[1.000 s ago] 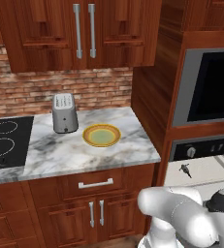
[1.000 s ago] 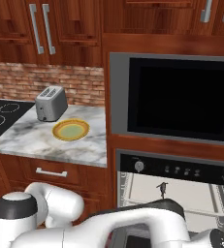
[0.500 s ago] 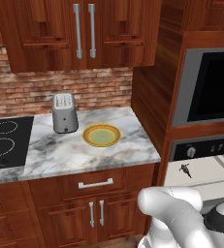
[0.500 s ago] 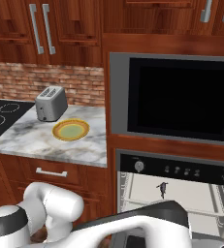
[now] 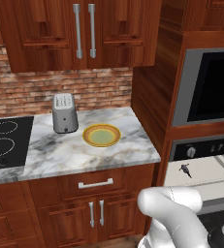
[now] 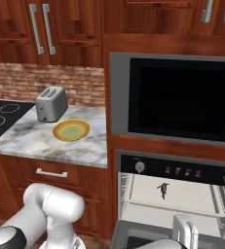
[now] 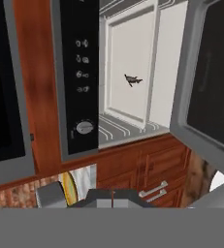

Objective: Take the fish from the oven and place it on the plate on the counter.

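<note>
Fish [image 6: 162, 189] is lying inside the oven [image 6: 175, 168], small and dark against the pale interior, on a light tray-like shelf in the open cavity. In the left base view the fish [image 5: 184, 170] is showing just below the black knob strip, and in the hand view the fish [image 7: 132, 80] is sitting mid-cavity with wire rack lines beside the tray. Oven door is hanging open; its grey frame is crossing the right of the hand view.

Plate [image 5: 101, 135], yellow-orange rim and pale green centre, is resting on the marble surface [image 5: 60, 152], just beside the silver toaster [image 5: 64, 113] and apart from it. Black cooktop [image 5: 4, 145] is sitting at the surface's left end. The grey-framed black glass unit [image 6: 179, 99] is sitting directly above the oven.

Tool [image 7: 112, 197] is pointing toward the open oven, fingers drawn together with nothing between them, well apart from the fish. White arm is bending low in front of the cabinets.
</note>
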Controlling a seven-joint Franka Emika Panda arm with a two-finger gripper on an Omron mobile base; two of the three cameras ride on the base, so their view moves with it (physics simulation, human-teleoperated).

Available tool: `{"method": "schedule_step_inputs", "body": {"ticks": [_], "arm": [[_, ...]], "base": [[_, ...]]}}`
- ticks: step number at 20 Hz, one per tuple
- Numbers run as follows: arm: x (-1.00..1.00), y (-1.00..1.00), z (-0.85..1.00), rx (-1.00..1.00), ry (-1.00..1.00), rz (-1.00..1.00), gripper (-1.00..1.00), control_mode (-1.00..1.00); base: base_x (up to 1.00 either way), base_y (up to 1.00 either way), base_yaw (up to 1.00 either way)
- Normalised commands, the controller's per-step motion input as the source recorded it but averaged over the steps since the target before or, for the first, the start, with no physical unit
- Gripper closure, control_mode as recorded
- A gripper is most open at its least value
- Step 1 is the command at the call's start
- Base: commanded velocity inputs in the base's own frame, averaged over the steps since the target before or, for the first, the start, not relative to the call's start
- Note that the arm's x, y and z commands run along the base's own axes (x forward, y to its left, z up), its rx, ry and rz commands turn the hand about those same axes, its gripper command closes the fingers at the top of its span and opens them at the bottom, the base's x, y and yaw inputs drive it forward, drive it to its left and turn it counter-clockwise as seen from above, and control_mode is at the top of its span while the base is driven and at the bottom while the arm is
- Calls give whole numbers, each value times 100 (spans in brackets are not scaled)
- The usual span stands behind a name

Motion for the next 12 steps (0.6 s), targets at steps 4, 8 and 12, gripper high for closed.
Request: {"method": "schedule_step_inputs", "body": {"ticks": [4, 8, 12], "arm": [[29, -1, 59, 14, -17, 0, 100, -100], [35, -1, 43, 8, -1, 1, 100, -100], [49, 0, 6, 5, 0, 4, 100, -100]], "base": [[0, 0, 0], [0, 0, 0], [0, 0, 0]]}}
